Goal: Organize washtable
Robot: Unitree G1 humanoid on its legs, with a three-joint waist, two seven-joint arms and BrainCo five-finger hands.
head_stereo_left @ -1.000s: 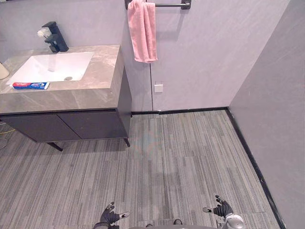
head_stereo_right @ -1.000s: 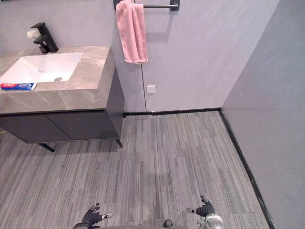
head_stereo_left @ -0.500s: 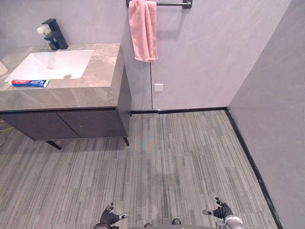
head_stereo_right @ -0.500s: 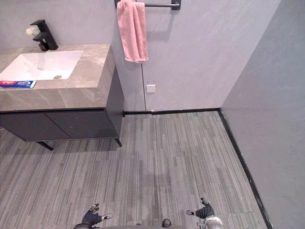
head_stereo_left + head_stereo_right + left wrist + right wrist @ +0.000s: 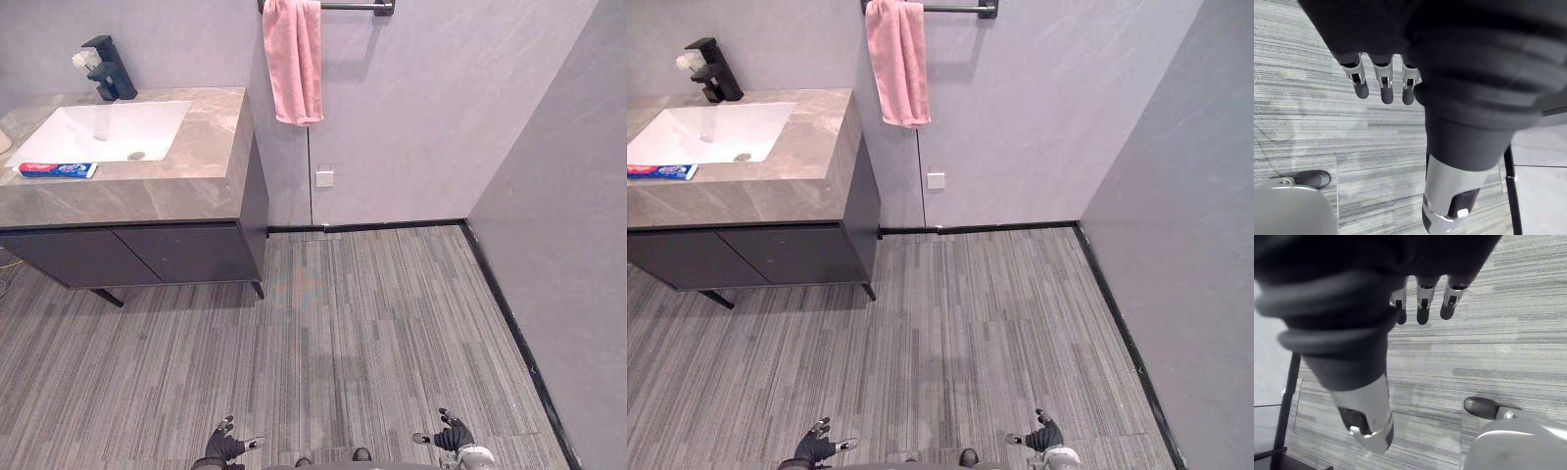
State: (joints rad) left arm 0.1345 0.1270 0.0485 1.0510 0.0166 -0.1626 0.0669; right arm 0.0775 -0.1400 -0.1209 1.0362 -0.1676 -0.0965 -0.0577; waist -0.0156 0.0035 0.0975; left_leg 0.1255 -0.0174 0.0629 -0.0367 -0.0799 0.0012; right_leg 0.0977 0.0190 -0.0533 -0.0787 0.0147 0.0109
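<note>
Nearest, left hand (image 5: 227,446) and right hand (image 5: 453,434) hang low over the floor (image 5: 372,313), fingers loosely apart, holding nothing. Far left, washtable (image 5: 147,201): 1 toothpaste tube (image 5: 57,169) lies just beside the sink (image 5: 108,132), near side; faucet (image 5: 106,70) behind. Pink towel (image 5: 294,59) hangs from a rail (image 5: 358,8), farther right.

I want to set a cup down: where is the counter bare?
Bare: the counter strip between the sink and the edge nearest the towel, and the front strip right of the toothpaste. The faucet crowds the back.

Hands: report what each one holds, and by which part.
Nothing is held: the left hand and the right hand both hang open and empty above the floor.
</note>
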